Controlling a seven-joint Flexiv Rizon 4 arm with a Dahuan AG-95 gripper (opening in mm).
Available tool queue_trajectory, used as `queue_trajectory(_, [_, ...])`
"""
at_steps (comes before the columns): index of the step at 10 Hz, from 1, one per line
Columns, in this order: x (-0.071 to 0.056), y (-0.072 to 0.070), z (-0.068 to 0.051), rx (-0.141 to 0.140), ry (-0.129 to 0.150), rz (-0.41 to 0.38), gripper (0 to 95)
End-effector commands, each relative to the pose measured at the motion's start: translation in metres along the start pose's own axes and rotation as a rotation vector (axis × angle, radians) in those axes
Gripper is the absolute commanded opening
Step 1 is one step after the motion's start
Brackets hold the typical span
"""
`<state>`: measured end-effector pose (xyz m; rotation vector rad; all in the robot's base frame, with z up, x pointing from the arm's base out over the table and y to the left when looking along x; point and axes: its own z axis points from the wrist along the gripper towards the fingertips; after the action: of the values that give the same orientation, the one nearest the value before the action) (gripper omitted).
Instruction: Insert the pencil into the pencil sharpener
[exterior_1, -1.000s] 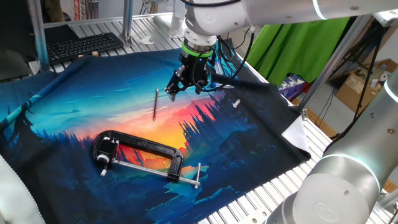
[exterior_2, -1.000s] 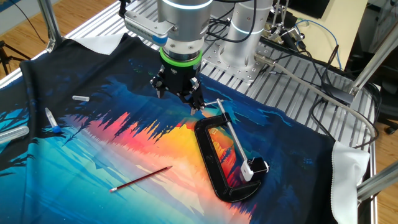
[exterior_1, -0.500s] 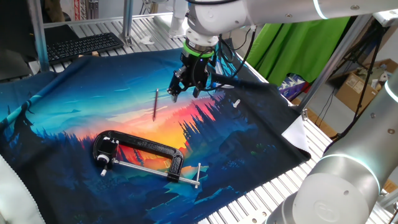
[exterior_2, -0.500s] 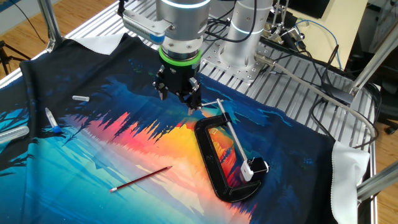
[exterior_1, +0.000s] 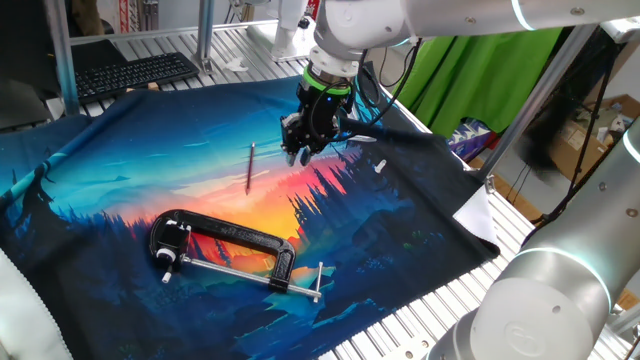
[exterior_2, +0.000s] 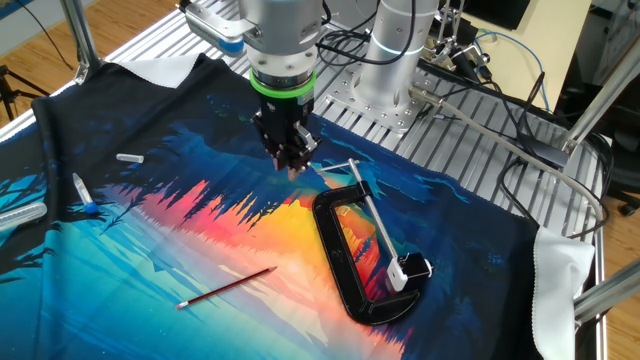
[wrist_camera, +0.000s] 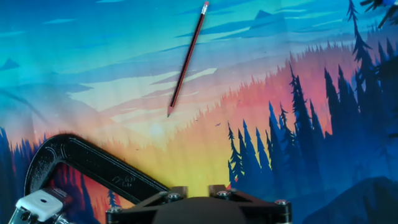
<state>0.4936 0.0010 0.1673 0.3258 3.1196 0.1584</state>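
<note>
Pincer (exterior_1: 303, 152) nearer — pencil (exterior_1: 249, 168) apart

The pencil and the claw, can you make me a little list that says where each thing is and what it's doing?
pencil: lying flat on the colorful cloth, untouched
claw: up above the cloth, holding nothing; open or shut, can't tell
clamp: black, lying flat on the cloth, apart from the pencil
sharpener: not seen in these pictures
pencil picked up: not yet
</note>
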Motion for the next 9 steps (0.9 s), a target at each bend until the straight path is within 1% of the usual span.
queue_trajectory(1, [0.0, 0.0, 0.001, 0.006, 0.001, 0.003, 0.0])
queue_trajectory(4, [-0.002, 0.001, 0.005, 0.01, 0.002, 0.07, 0.0])
queue_trajectory(5, [-0.003, 0.003, 0.01, 0.014, 0.001, 0.122, 0.0])
queue_trajectory(7, [-0.006, 0.004, 0.016, 0.017, 0.007, 0.173, 0.0])
queue_trajectory(9, [-0.016, 0.007, 0.026, 0.021, 0.017, 0.245, 0.0])
